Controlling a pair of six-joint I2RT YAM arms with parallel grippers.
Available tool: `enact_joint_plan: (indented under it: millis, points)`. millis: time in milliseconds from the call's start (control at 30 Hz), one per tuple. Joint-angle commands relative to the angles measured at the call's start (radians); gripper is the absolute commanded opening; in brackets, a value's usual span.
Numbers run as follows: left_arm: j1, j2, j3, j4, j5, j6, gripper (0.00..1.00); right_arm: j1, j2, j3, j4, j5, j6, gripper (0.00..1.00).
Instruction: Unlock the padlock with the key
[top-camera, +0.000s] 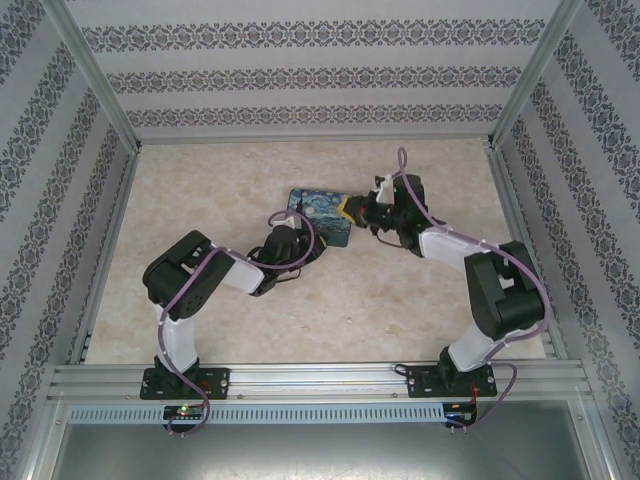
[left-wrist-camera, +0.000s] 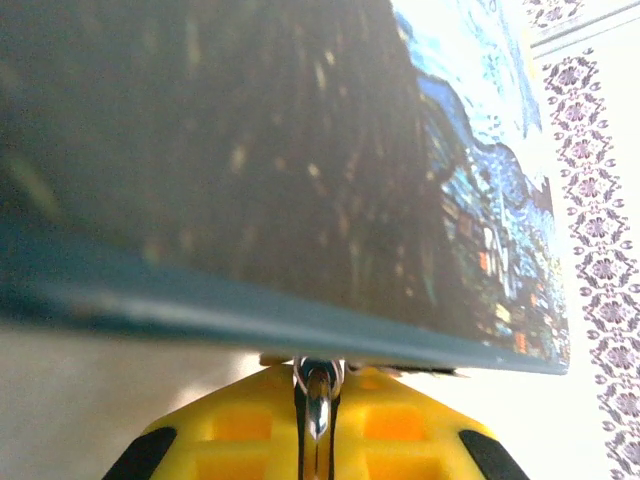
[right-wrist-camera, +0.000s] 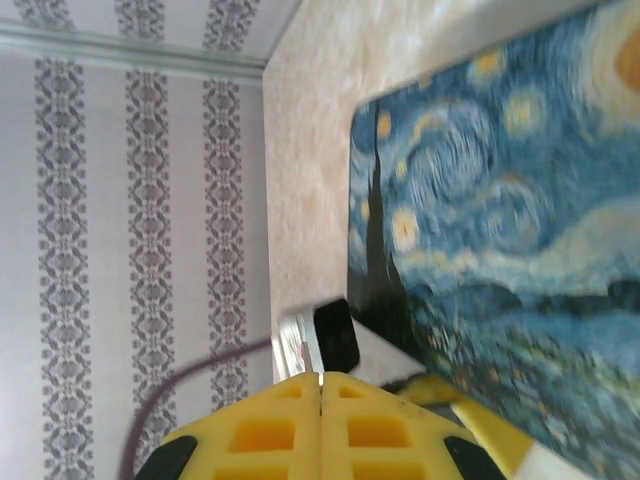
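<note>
Yellow fingers (left-wrist-camera: 235, 435) of left gripper (left-wrist-camera: 317, 385) nearly together, clamped on a thin silvery metal piece (left-wrist-camera: 317, 408) standing in the slit between them, with a small ring (left-wrist-camera: 305, 372) at its far end. Cannot tell whether key or something else. Held close against the near edge of the tin (left-wrist-camera: 300, 200), dark side wall looming overhead, painted blue lid running off to the right.

Right gripper (right-wrist-camera: 320, 378) closed flush, yellow pads joined along one straight seam, nothing between. Just past its tips, the left arm's wrist camera: small oblong, body dark in this light, white end turned toward the wallpaper (right-wrist-camera: 140, 200), above the beige marbled table (right-wrist-camera: 310, 150) at the tin's corner. Touching tin or fingertips, cannot tell. Swirls and yellow stars on the lid beside it, blurred.

Seen from above: tin about mid-table, a little askew, long side running left to right. Left gripper at its near left corner, right gripper at its right end, tin between the two. Purple cable (top-camera: 165, 310) looped along each arm. Patterned wallpaper on three sides, aluminium rail (top-camera: 320, 378) along the near edge.
</note>
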Motion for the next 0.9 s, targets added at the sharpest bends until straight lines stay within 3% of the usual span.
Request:
enact_joint_plan:
  millis: [0, 167, 467, 867]
  points:
    - [0.023, -0.068, -0.018, -0.079, 0.098, -0.028, 0.0, 0.023, -0.043, -0.097, 0.002, -0.016, -0.039, 0.0]
    - [0.043, -0.119, -0.022, -0.153, 0.183, -0.029, 0.0, 0.029, -0.112, -0.221, 0.021, -0.021, -0.053, 0.0]
    - [0.056, -0.125, -0.036, -0.1, 0.28, -0.08, 0.0, 0.081, -0.215, -0.364, 0.056, 0.052, -0.017, 0.0]
    - [0.059, -0.089, -0.047, 0.06, 0.332, -0.172, 0.0, 0.091, -0.094, -0.443, 0.282, 0.094, 0.08, 0.0]
